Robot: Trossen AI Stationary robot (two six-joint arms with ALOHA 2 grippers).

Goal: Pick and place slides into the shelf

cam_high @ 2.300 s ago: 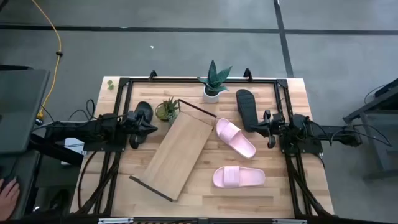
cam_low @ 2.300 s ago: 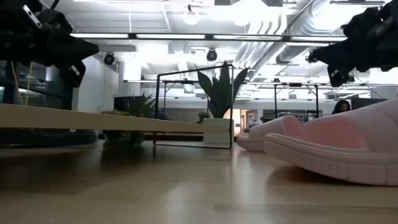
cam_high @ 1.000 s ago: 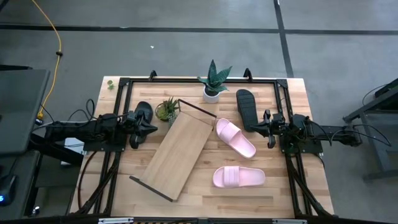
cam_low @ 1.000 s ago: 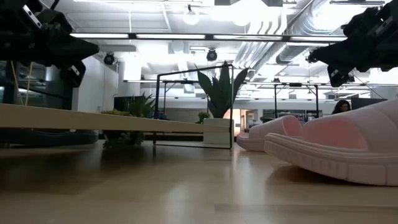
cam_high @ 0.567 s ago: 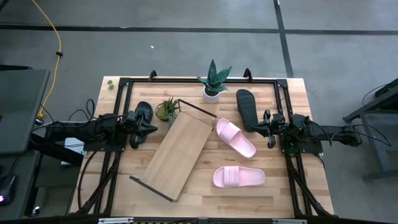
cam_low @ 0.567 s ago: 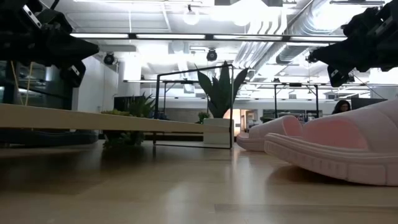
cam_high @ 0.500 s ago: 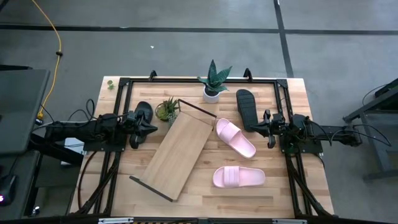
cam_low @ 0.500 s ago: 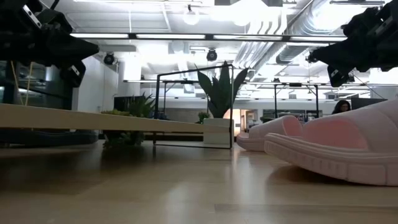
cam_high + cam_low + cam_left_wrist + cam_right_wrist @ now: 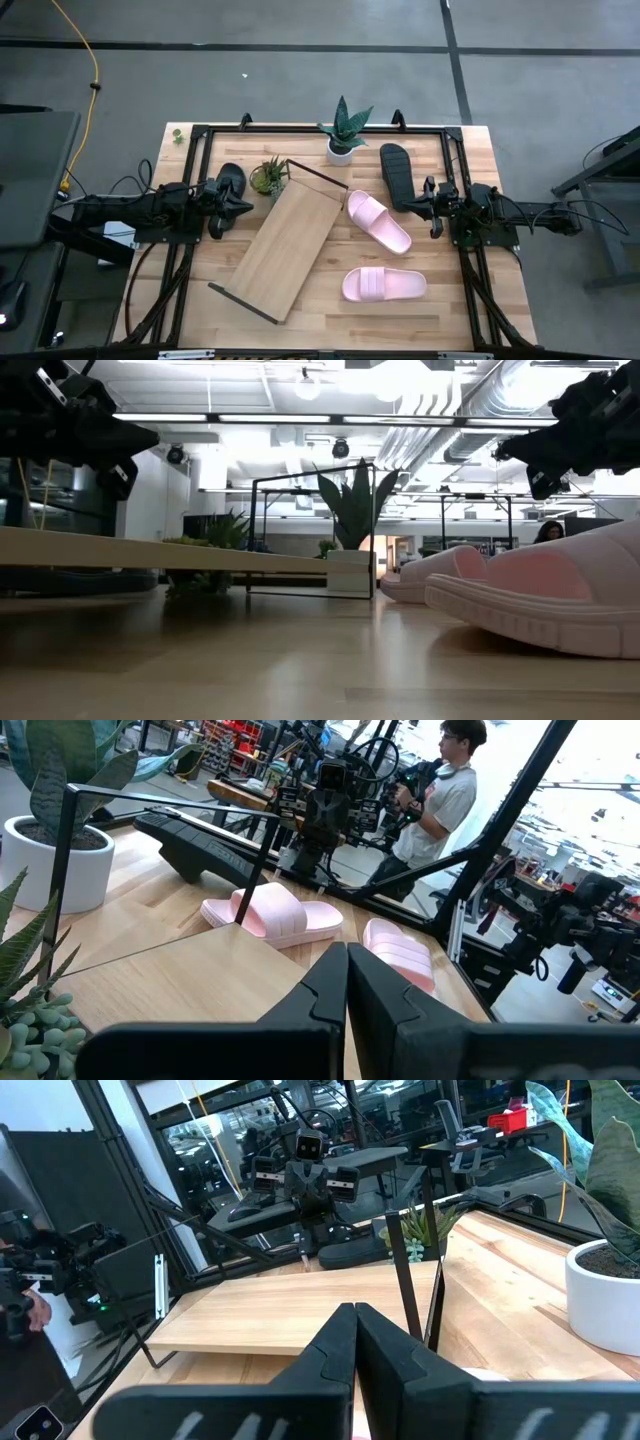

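At the far left of the high view, beyond the worktop (image 9: 440, 310), lies grey floor with a yellow cable (image 9: 88, 60) and a dark desk edge. On the worktop's left side the left gripper (image 9: 243, 205) hovers with its fingers (image 9: 330, 990) pressed together and grasping nothing, right beside a black slide (image 9: 228, 184) that sits under the arm. Next comes a small spiky plant (image 9: 268, 176), then the shelf (image 9: 288, 240), a long light-wood board with dark end frames, lying diagonally across the middle and bare of slides. Behind it, near the back edge, stands a tall-leaved plant in a white pot (image 9: 342, 140). Right of the shelf, one pink slide (image 9: 378, 221) lies at a slant just beside the shelf's upper end, and a second pink slide (image 9: 383, 284) lies nearer the front. A second black slide (image 9: 397, 173) rests toward the back right, close to the right gripper (image 9: 411, 203), whose fingers (image 9: 345, 1350) are also clenched shut and empty. The low view looks across pale wood into a bright hall with ceiling pipes and strip lights. A person in a white shirt (image 9: 440, 790) stands beyond the worktop in the left wrist view.
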